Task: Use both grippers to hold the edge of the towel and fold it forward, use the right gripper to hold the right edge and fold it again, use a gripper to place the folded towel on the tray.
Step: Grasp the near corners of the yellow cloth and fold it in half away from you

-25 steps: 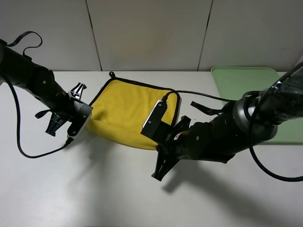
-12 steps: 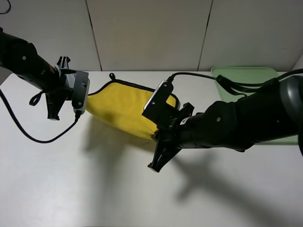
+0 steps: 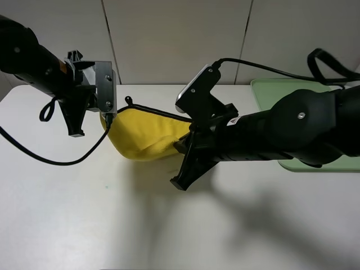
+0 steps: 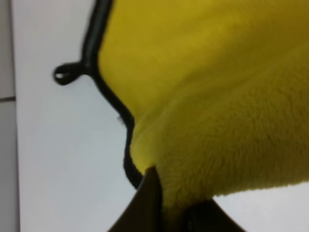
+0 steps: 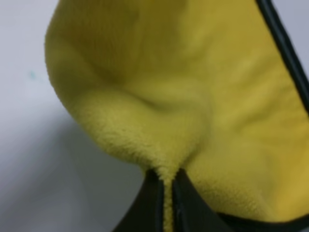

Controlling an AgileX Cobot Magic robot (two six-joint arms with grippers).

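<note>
Both grippers are pinching the towel (image 3: 143,135), each with its jaws pressed together on a fold of yellow pile. The left gripper (image 4: 159,208) has the corner farther from the tray (image 3: 270,93). The right gripper (image 5: 166,203) has the corner nearer the tray. Between them the cloth hangs raised off the table (image 3: 84,225) in a sagging pouch, while its back edge, with the black border (image 4: 108,92) and the small loop (image 4: 65,75), lies flat on the table.

The whole towel sits well apart from the tray, out beyond the tray's left end as seen from the high camera.

I'd say the first fold is about half made: the front edge is up and over the cloth but not yet laid down on the back edge. Letting go, the second fold by the right gripper and the carry to the tray are all left to do.

I can't read any brand or writing anywhere. The pale plate (image 3: 197,90) on the right arm looks blank from here.
</note>
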